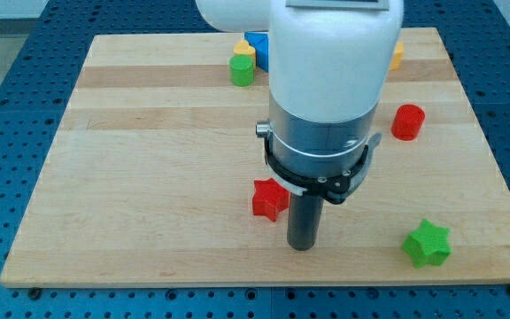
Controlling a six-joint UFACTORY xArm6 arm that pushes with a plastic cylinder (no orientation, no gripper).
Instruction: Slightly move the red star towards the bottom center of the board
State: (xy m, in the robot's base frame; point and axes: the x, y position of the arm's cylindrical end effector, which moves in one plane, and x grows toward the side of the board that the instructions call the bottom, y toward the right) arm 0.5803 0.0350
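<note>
The red star (270,198) lies on the wooden board (149,177), a little below the middle. My tip (302,247) rests on the board just right of the star and slightly lower, close to it; I cannot tell whether they touch. The arm's white and grey body hides the board's upper middle.
A green star (428,243) lies at the lower right. A red cylinder (407,121) stands at the right. At the view's top, a green block (242,69) sits by a yellow block (243,47) and a blue block (257,44). An orange-yellow block (397,55) peeks out beside the arm.
</note>
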